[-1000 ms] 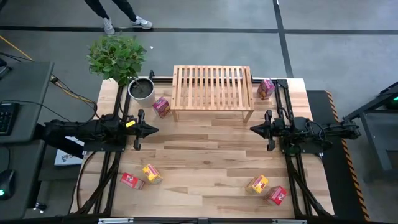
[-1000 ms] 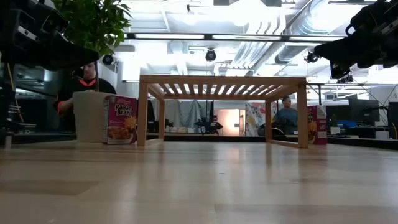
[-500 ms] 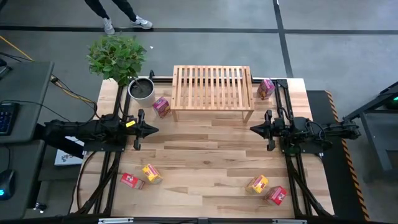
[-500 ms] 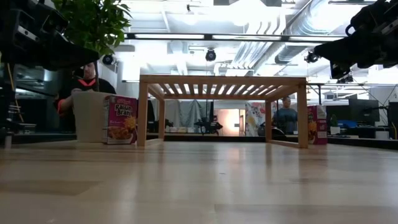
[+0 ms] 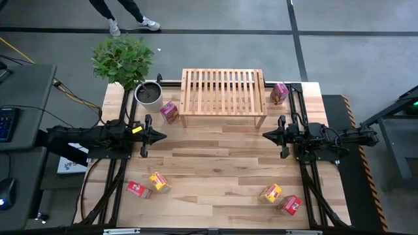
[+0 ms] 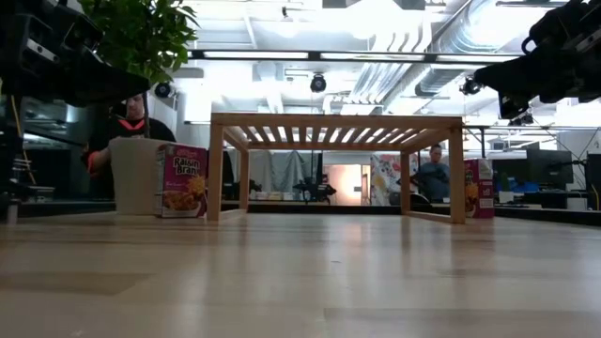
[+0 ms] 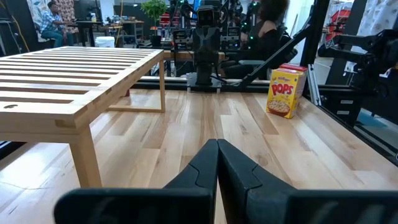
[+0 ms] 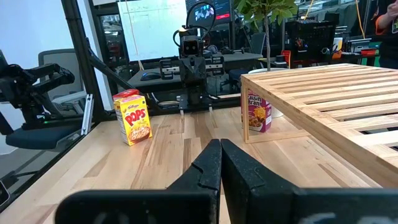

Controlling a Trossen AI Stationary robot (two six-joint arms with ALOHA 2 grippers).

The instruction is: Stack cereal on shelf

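1. Your left gripper [image 5: 159, 136] hangs over the table [image 5: 215, 176] in front of the shelf's [image 5: 223, 90] left end, fingers pressed together, holding nothing.
2. Right gripper [image 5: 266, 135] mirrors it off the shelf's right end, also closed and empty.
3. Shelf top is bare. One pink box [image 5: 170, 111] stands just left of the shelf by the plant pot [image 5: 148, 94]; another [image 5: 279, 93] at its right end, partly cut off by a shelf leg in the low view.
4. Four more boxes sit well in front of the shelf: red [image 5: 138, 189] + yellow [image 5: 159, 181] on the left, yellow [image 5: 270, 192] + red [image 5: 290, 205] on the right.
5. A person behind the pot is mostly hidden.
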